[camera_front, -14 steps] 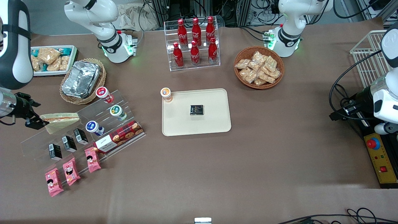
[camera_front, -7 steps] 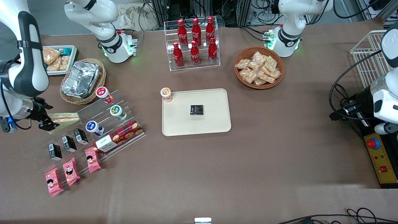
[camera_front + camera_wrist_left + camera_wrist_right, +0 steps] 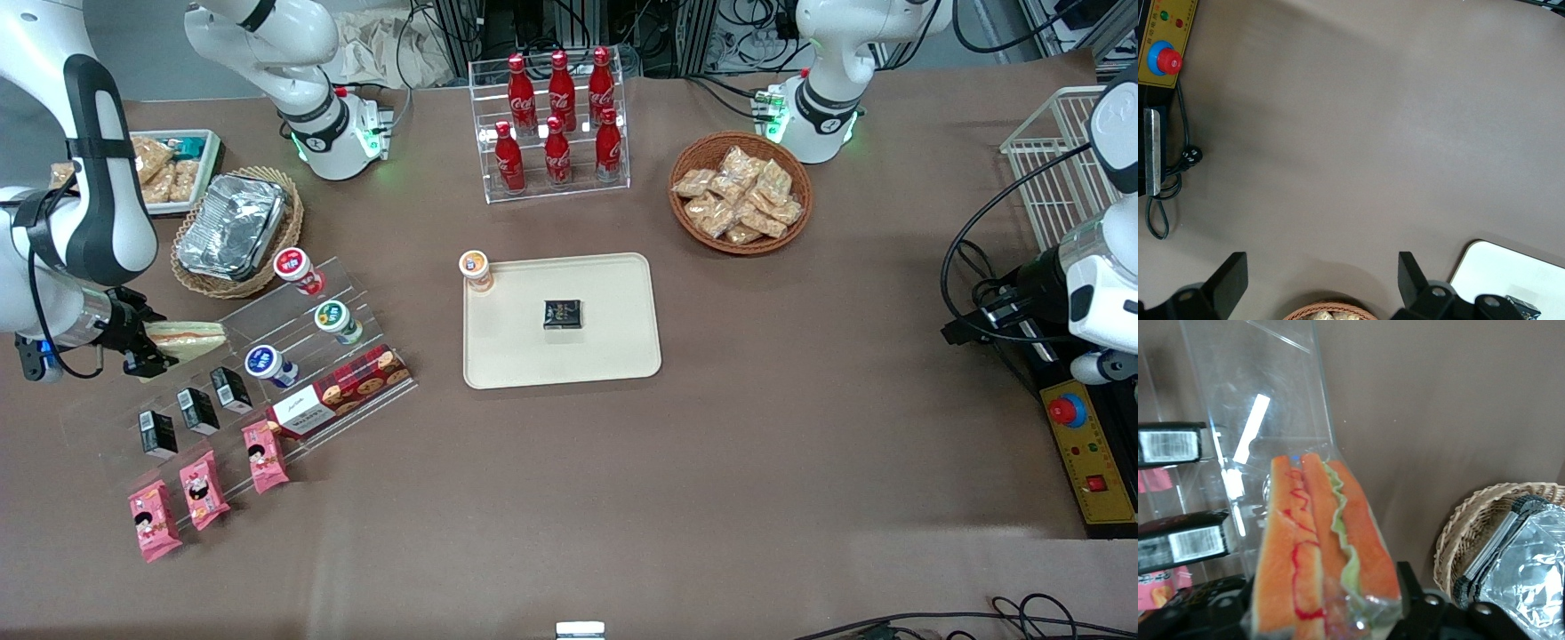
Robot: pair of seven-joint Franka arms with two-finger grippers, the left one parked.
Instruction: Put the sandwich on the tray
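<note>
The sandwich [image 3: 185,336] is a wrapped wedge with orange bread edges, a red stripe and green lettuce. It hangs over the top step of a clear acrylic stand [image 3: 267,338], toward the working arm's end of the table. My right gripper [image 3: 142,348] is closing on its end. In the right wrist view the sandwich [image 3: 1315,540] lies between the black fingers [image 3: 1413,590] of the gripper [image 3: 1325,617]. The cream tray [image 3: 622,356] lies at the table's middle, well apart from the gripper. A small black packet [image 3: 563,314] lies on it. Its corner shows in the left wrist view [image 3: 1491,267].
The stand holds lidded cups [image 3: 331,320], black boxes [image 3: 197,409], a red cookie box [image 3: 342,389] and pink packets [image 3: 200,487]. A wicker basket with a foil container [image 3: 233,227] stands beside the gripper. An orange-lidded cup [image 3: 476,269] stands at the tray's corner. A cola rack [image 3: 556,120] and snack basket [image 3: 740,194] stand farther back.
The right arm has come down over the stand's end. The gripper has shifted slightly toward the tray, and the sandwich has stayed in place on the stand.
</note>
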